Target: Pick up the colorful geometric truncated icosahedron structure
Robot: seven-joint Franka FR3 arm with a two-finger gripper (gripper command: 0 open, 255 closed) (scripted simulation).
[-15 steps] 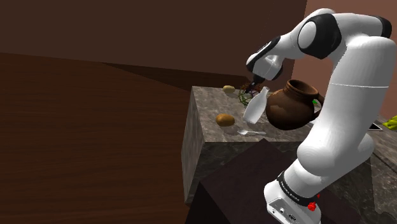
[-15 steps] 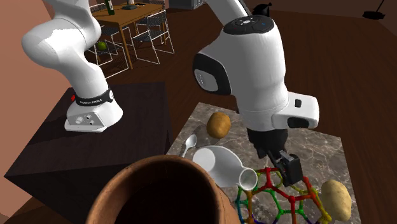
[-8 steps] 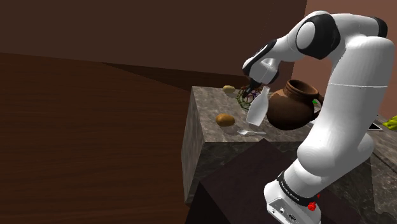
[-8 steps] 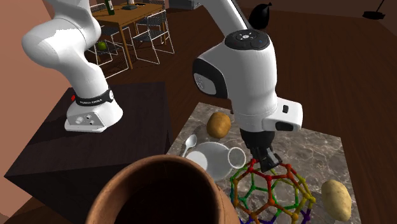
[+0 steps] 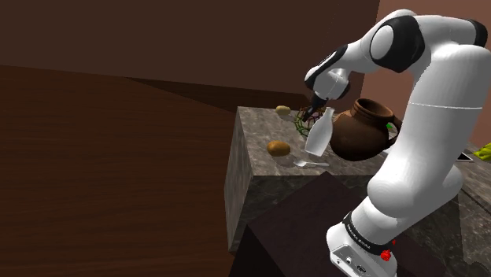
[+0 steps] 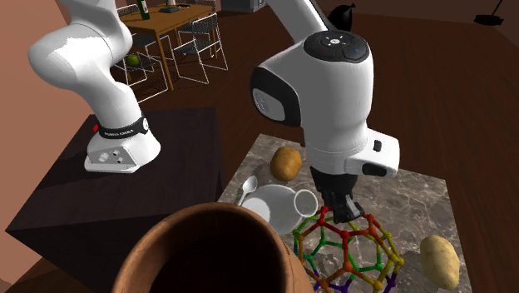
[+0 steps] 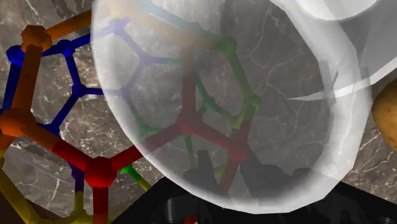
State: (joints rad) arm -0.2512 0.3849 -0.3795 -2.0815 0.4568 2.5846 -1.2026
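Right under my gripper (image 6: 339, 210): veined grey-brown stone counter (image 6: 420, 187), block-shaped, same stone down sides. Around block, well below my gripper: dark reddish-brown plank floor (image 6: 432, 91). Far off across floor from my gripper: wooden dining table (image 6: 170, 21), wire-frame chairs (image 6: 200, 50) drawn up close beside it. Past counter in shoulder view: dark brown wall (image 5: 197, 39), lighter pinkish wall section (image 5: 389, 9) at upper corner. Pink-brown wall surface (image 6: 17, 150) along second exterior view's left edge. Light dim, warm, shoulder view darkest.
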